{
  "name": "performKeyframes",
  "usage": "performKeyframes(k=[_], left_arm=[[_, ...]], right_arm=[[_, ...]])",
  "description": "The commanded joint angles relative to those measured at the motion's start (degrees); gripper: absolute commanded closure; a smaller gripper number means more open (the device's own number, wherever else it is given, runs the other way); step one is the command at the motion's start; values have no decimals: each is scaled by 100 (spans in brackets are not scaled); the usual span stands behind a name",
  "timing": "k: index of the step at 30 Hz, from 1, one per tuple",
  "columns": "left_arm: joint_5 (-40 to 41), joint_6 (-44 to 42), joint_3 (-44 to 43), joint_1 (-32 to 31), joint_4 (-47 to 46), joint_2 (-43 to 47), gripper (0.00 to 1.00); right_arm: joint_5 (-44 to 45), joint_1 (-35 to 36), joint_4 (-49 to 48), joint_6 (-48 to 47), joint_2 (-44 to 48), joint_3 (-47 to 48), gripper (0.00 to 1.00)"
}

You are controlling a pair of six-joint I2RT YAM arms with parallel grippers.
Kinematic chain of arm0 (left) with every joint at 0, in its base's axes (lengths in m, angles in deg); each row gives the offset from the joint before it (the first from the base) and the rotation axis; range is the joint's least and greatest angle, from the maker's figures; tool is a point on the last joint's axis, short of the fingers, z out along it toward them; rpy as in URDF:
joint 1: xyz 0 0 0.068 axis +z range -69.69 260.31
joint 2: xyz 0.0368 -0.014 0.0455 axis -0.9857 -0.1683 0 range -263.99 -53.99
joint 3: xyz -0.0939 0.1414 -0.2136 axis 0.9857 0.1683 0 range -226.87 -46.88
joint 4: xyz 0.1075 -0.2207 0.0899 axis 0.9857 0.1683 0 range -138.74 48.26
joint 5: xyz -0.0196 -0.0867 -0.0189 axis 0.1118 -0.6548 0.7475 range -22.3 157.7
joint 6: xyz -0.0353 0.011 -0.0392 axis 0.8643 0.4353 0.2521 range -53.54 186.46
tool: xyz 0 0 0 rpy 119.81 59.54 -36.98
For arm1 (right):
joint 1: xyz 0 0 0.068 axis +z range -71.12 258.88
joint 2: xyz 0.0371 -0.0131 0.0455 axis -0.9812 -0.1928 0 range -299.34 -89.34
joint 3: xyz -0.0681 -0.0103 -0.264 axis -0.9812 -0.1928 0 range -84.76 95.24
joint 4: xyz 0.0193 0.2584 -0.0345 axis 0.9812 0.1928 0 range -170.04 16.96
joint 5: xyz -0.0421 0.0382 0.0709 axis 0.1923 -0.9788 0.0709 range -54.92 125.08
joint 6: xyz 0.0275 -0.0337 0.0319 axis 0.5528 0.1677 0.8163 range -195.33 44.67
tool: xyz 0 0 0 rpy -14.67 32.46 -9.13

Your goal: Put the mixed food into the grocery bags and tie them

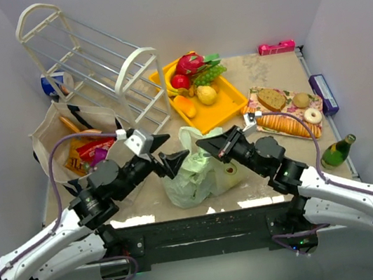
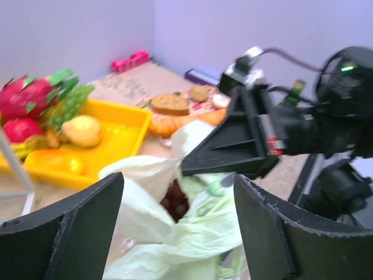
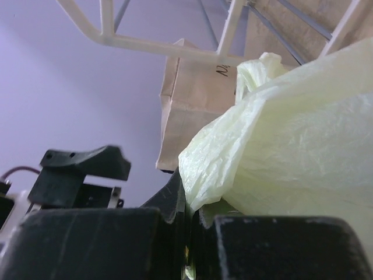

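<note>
At left the tote [image 1: 50, 137] holds packets [image 1: 93, 153], at centre the left claw [image 1: 174, 149] stands spread beside the untied green bag [image 1: 196, 177] whose plastic the right claw [image 1: 205, 143] pinches, and fruit [image 1: 190, 65] lies on the tray [image 1: 219, 111] at upper centre, so packing and tying look unfinished.

Soft, even light from above fills the top view. Shadows under the arms are faint, and bright glare strips run along the near edge of the tabletop [image 1: 268, 70]. In the left wrist view the left tool [image 2: 178, 195] is a dark blur and the yellow tray [image 2: 131, 119] looks soft. In the right wrist view the right tool [image 3: 189, 233] is underexposed, the pale-green bag [image 3: 291, 134] bright and sharp.
</note>
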Motion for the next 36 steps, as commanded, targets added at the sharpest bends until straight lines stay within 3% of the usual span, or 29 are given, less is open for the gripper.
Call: performKeyframes(k=[1, 7, 8, 13, 19, 24, 31, 36], left_arm=[[305, 563, 329, 357, 320, -475, 21], [-477, 1248, 1207, 340, -936, -774, 28], [-669, 1354, 1305, 331, -1242, -792, 28], [-689, 1794, 1631, -90, -2229, -1019, 31], [14, 1803, 1456, -48, -1651, -540, 31], [76, 2075, 1333, 427, -1237, 34, 31], [-424, 2848, 902, 550, -1649, -764, 31], [-794, 3069, 841, 621, -2273, -1117, 39]], right_arm=[[-591, -204, -941, -873, -47, 185, 100], [-1708, -932, -862, -1216, -134, 563, 100], [-2223, -1065, -810, -1268, -230, 642, 100], [-3387, -1584, -291, -1603, -618, 1204, 100], [-4152, -1848, 341, -1849, -732, 1530, 100], [-4583, -1919, 124, -1674, -767, 1259, 100], [-4751, -1919, -53, -1524, -706, 977, 100], [-4734, -1927, -168, -1410, -627, 889, 100]])
